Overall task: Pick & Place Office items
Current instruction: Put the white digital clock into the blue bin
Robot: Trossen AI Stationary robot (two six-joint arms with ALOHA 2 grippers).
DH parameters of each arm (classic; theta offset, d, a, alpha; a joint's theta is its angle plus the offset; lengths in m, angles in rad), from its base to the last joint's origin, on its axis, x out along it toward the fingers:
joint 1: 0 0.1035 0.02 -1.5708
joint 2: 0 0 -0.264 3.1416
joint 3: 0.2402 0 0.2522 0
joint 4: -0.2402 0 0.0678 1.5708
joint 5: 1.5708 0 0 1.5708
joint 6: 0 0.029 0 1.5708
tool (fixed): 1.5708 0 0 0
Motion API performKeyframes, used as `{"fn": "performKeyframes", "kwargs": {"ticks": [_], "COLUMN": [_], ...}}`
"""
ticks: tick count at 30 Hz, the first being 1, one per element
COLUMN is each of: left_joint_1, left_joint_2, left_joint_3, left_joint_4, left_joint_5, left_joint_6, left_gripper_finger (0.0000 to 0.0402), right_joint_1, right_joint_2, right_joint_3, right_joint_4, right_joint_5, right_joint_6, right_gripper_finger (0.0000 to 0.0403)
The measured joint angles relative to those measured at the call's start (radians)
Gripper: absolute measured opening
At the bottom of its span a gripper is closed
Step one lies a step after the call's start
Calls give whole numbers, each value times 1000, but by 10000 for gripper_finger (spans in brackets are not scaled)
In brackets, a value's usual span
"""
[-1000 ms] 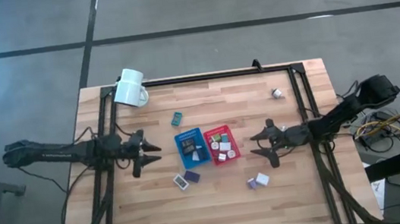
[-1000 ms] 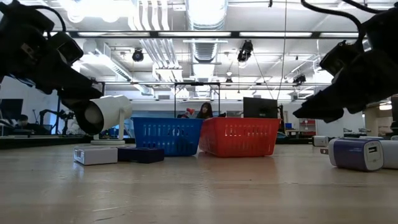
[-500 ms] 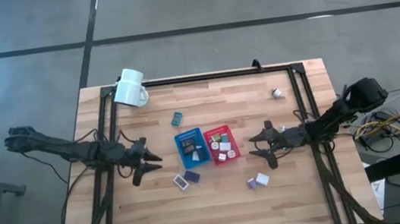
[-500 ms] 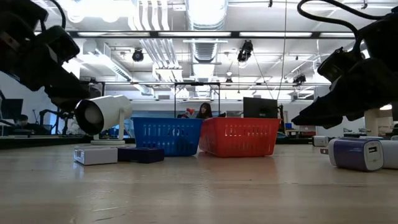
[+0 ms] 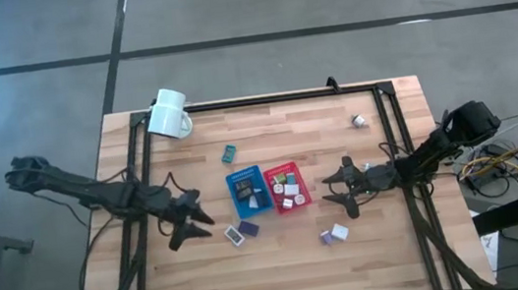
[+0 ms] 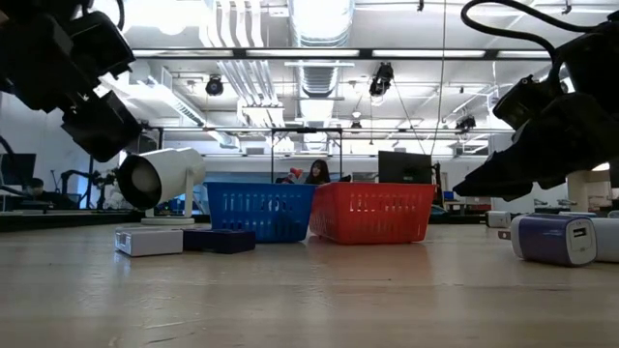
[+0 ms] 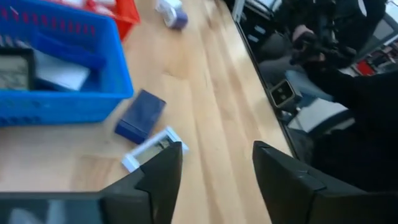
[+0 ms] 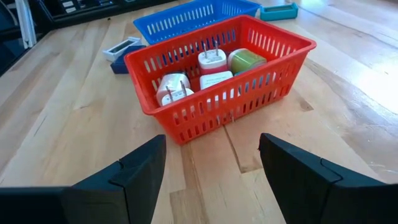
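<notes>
Butcher-block planks are making up the table (image 5: pixel 283 261), pale wood with visible seams, framed by a dark metal rail.

Going left to right, the left gripper (image 5: pixel 193 224) is hovering with its fingers apart and nothing between them, near a small white-framed device with a grey screen and a dark blue power bank (image 5: pixel 248 227) lying side by side on the wood. Both look like flat, smooth slabs; coming down between them could be nudging one aside or pinching both together, and the hard plastic faces could be slipping out of a shallow grip.

Next, the blue basket (image 5: pixel 245 192) and the red basket (image 5: pixel 287 187) are standing touching, both of thin lattice plastic that would be sliding easily if bumped. Boxy white wall chargers (image 8: pixel 214 60) with metal prongs are sitting in the red one.

Farther right, the right gripper (image 5: pixel 336 189) is hanging with its fingers apart and empty just beside the red basket. Purple and white chargers (image 5: pixel 333 234) are waiting nearby, and a teal piece (image 5: pixel 229 153) is lying apart.
</notes>
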Motion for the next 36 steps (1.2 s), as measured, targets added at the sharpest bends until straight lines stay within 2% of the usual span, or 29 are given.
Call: {"fn": "performKeyframes", "kwargs": {"ticks": [9,15,24,30,36], "left_joint_1": [0,0,0,1,1], "left_joint_2": [144,223,355,456,561], "left_joint_3": [95,205,410,520,577], "left_joint_4": [-17,-175,-531,-663,-748], "left_joint_5": [118,126,32,-12,-27], "left_joint_6": [-40,7,168,247,300], "left_gripper_finger": [244,244,243,243,243], "right_joint_1": [0,0,1,1,1], "right_joint_2": [0,0,0,-1,-1], "right_joint_3": [0,0,2,3,3], "right_joint_4": [0,0,0,2,1], "right_joint_5": [0,0,-1,-2,-3], "right_joint_6": [-2,-3,-3,-2,-2], "right_gripper_finger": [247,241,235,235,235]}}
